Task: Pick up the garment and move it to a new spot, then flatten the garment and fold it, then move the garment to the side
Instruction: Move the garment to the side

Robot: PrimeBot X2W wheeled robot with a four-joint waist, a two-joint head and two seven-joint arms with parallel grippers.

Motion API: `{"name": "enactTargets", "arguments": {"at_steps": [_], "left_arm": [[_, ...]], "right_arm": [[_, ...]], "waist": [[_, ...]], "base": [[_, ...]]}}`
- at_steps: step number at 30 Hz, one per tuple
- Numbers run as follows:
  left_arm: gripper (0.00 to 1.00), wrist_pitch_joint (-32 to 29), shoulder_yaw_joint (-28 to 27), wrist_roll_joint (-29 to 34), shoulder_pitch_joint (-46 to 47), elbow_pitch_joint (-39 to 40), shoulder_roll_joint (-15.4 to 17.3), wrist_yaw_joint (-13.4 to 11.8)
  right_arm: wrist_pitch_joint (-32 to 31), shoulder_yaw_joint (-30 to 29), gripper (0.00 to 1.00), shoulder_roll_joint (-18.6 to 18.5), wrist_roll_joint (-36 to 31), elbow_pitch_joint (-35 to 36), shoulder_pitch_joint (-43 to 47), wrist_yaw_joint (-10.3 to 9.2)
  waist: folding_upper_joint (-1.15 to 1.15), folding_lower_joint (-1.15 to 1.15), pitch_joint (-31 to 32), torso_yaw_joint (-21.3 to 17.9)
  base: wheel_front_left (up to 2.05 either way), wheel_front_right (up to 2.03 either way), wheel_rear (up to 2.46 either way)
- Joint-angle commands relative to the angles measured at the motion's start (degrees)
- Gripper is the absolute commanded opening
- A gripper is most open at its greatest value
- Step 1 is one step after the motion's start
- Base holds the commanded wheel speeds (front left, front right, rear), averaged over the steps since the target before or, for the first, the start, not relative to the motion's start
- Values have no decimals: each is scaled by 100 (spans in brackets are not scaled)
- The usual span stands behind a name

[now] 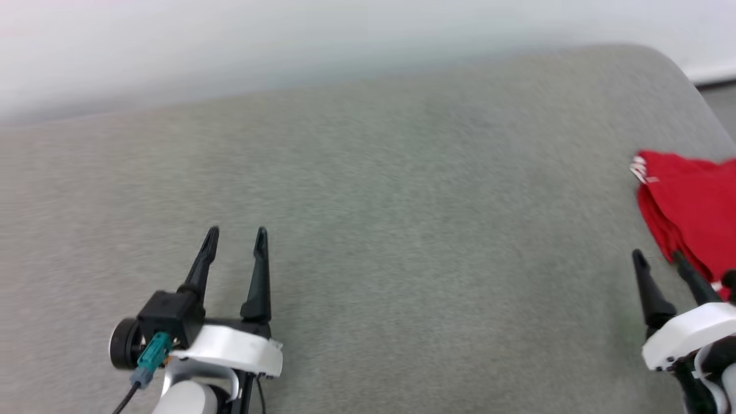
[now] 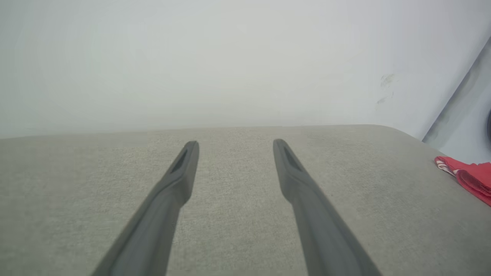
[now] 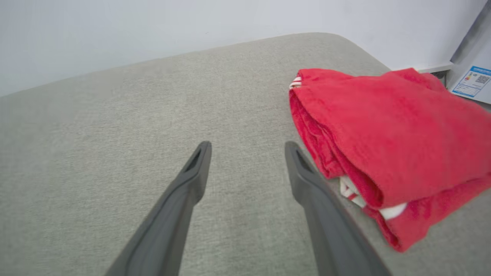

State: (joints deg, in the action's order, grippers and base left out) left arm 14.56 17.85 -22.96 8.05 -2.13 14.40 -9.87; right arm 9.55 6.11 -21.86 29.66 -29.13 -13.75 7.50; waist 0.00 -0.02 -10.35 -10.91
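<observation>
Folded garment [image 1: 690, 201] lying on the grey fabric-covered worktop [image 1: 402, 201], at its right edge and just short of the rounded far right corner. Folded layers of red cloth are stacked, with striped red-and-white trim showing at the far left corner of the bundle and white cloth showing between the layers on the near side, as the right wrist view shows [image 3: 395, 130]. Right hand [image 1: 657, 256] is open, with nothing between its fingers, over the worktop at the garment's near left side. One finger [image 3: 307, 180] runs close along the folded edge; whether it touches the cloth cannot be told. Left hand [image 1: 237, 233] is likewise open and empty, near the worktop's front edge and well apart from the garment, which appears small and far to the side in the left wrist view [image 2: 470, 178]. A pale wall [image 1: 287, 40] stands behind the far edge.
</observation>
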Motion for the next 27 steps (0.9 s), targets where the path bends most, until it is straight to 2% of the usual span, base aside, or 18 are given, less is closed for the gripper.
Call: {"name": "enactTargets", "arguments": {"at_steps": [1,7,14,19,27], "left_arm": [[100,27,-31,-25,-115,-45,0,-20],[100,40,-131,-74,-369,-243,63,-35],[100,53,-308,-183,-747,-437,203,-52],[100,55,-276,-235,-883,-597,193,21],[100,65,-234,-241,-909,-763,114,106]], "right_arm": [[-5,-56,100,92,-96,191,134,-2],[-186,-405,100,661,-681,1250,723,-2],[-545,-610,100,1285,-1352,2508,1487,-2],[-738,-690,100,1480,-1648,3233,1871,-2],[-1053,-759,100,1591,-1812,3698,2071,-2]], "waist": [[0,2,427,455],[0,2,762,898],[0,2,1109,1054],[0,2,1250,1054],[0,2,1341,1061]], "base": [[0,0,0],[0,0,0],[0,0,0],[0,0,0],[0,0,0]]}}
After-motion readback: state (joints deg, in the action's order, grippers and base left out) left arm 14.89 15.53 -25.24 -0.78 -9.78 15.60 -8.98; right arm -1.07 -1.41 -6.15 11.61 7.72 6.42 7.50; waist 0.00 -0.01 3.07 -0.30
